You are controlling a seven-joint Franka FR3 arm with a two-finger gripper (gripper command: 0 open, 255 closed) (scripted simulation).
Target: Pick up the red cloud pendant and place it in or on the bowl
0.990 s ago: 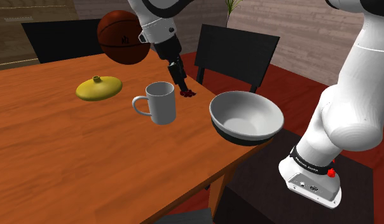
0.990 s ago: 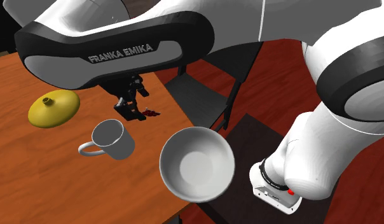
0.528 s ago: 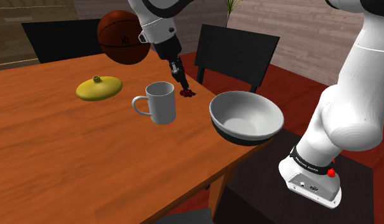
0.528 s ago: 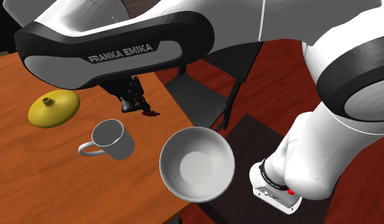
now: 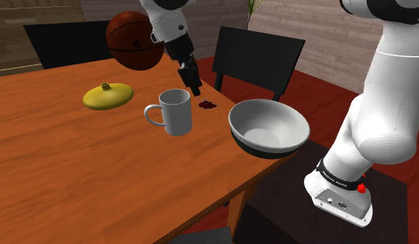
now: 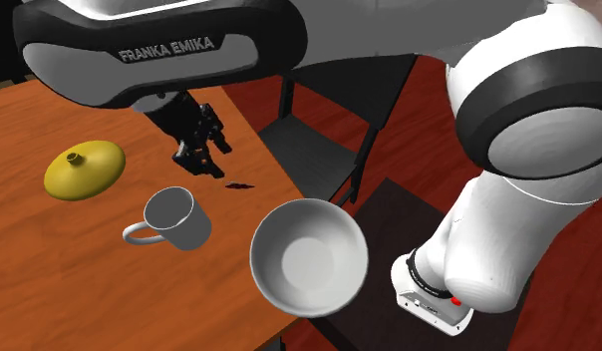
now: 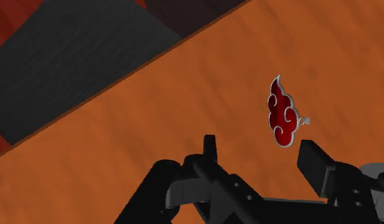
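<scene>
Pendant (image 7: 281, 112) flat on table (image 7: 203, 89), untouched, just below wide-spread, empty gripper (image 7: 260, 156).

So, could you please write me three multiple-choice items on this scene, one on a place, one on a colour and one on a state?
1. Where does the pendant lie?
A on the table, between mug and bowl
B in the bowl
C in the mug

2. What colour is the mug?
A yellow
B black
C white

3. How is the gripper?
A shut on the pendant
B open, holding nothing
C shut on the mug

Answers:
1 A: it lies flat on bare wood.
2 C: its wall shows white.
3 B: the wrist view shows the fingers apart, clear of the pendant.
</scene>
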